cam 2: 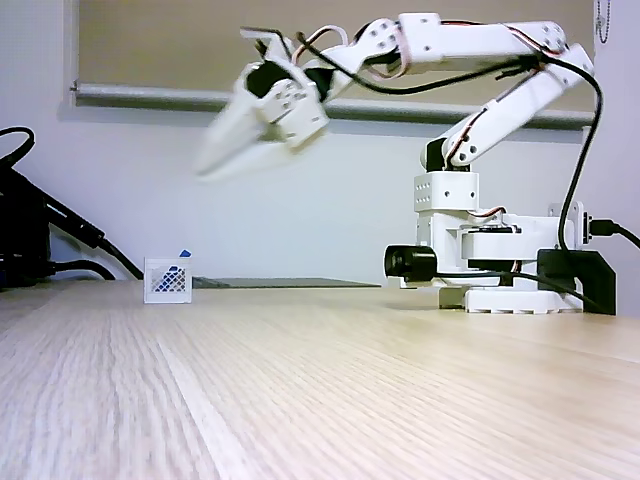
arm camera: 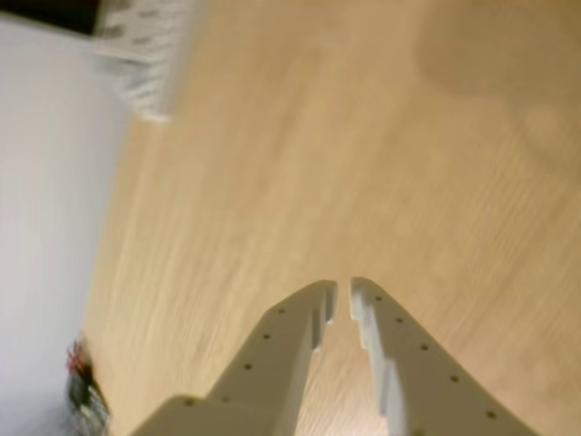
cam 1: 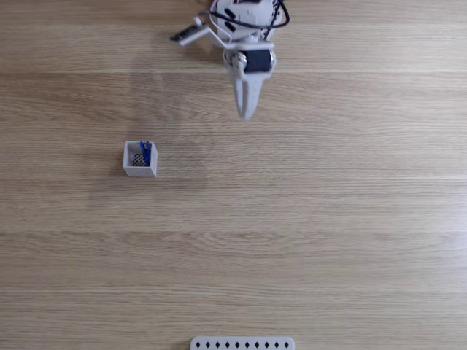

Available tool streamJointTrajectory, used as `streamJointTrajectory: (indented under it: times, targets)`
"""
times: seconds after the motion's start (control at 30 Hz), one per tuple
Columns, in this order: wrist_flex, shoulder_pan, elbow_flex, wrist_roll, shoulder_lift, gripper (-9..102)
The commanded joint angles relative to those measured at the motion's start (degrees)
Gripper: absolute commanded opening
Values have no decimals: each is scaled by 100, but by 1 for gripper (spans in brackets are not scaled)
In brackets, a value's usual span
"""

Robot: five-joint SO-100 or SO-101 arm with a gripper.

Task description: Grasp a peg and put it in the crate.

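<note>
Blue peg (cam 1: 146, 152): standing tilted inside crate (cam 1: 139, 170), at its right wall in the top-down fixed view.
Crate to jaws: lies left of and nearer than gripper (cam 1: 246, 113), well apart.
Jaws: nearly clenched, empty, raised above bench (cam 1: 328, 219).
Judgement: placement looks done.

Arm reaches out from its base at right of a fixed view, upper links stretched leftward high in frame. Gripper (cam 2: 208, 163) sits upper left of centre there, blurred, pointing down-left, raised in the air. Wrist view: gripper (arm camera: 343, 292) at lower centre, white fingers (arm camera: 290, 341) nearly together, narrow slit between tips, nothing held.
</note>
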Motion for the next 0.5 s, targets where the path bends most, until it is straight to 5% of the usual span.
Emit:
streamJointTrajectory:
  times: [0.0, 0.47]
  targets:
    - [1151, -53, -9, 1635, 765, 0]
    - [2074, 18, 1679, 2347, 3305, 0]
